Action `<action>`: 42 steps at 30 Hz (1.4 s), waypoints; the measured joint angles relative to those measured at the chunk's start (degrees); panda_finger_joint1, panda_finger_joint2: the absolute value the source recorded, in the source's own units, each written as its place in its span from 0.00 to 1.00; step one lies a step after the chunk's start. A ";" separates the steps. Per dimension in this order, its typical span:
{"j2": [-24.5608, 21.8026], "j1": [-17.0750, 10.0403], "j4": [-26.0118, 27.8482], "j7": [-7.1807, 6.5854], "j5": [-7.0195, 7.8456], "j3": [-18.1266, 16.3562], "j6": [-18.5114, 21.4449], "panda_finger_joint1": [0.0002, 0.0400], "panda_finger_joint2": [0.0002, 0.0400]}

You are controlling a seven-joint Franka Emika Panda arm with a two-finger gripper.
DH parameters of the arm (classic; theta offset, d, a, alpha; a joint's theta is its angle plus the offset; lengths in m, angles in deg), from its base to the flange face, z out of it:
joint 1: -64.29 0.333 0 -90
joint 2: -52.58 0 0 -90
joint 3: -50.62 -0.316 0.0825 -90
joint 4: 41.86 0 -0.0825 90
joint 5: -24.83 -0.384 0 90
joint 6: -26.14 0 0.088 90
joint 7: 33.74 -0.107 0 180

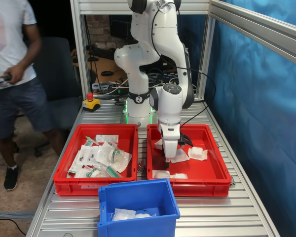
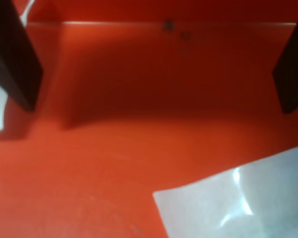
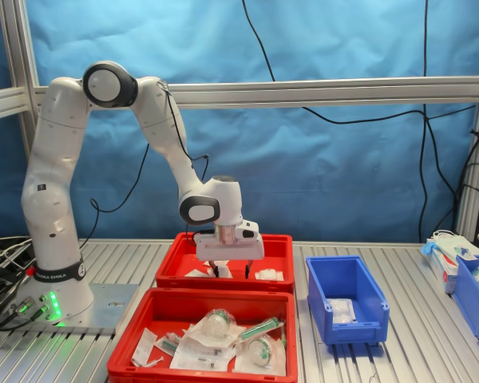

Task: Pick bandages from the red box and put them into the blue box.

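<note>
In the first exterior view: arm bent down from its base, wrist vertical, gripper (image 1: 167, 161) lowered into the red tray (image 1: 218, 168) on the first exterior view's right, fingertips just above the floor. Bandages (image 1: 198, 153) scattered around it: one just beside the fingers, one toward the far right, one flat near the front wall. Second red tray (image 1: 69, 183) on the first exterior view's left, heaped with mixed wrapped medical packets (image 1: 101, 158). Blue box (image 1: 138, 207) in front of both trays, with a couple of white wrapped pads on its floor. In the wrist view: two dark fingers (image 2: 15, 59) spread wide at either edge, bare red floor between them, nothing gripped; corner of a clear-wrapped bandage (image 2: 238, 198) lying nearer the camera, apart from both fingers. In the second exterior view: elbow high, forearm sloping down to the far red tray (image 3: 281, 257), pincer (image 3: 222, 271) open inside it among white packets; blue box (image 3: 347, 299) well apart on the second exterior view's right, one pad inside.
</note>
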State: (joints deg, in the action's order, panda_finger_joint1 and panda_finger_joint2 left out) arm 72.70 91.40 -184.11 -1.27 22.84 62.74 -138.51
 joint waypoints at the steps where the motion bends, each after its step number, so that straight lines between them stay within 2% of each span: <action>1: 0.08 0.00 0.05 0.00 0.00 0.02 0.00 1.00 1.00; 42: 0.39 0.00 1.12 0.00 0.00 0.29 0.00 1.00 1.00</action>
State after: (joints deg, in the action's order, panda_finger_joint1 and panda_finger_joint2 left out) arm 73.09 91.40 -182.99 -1.27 22.84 63.03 -138.51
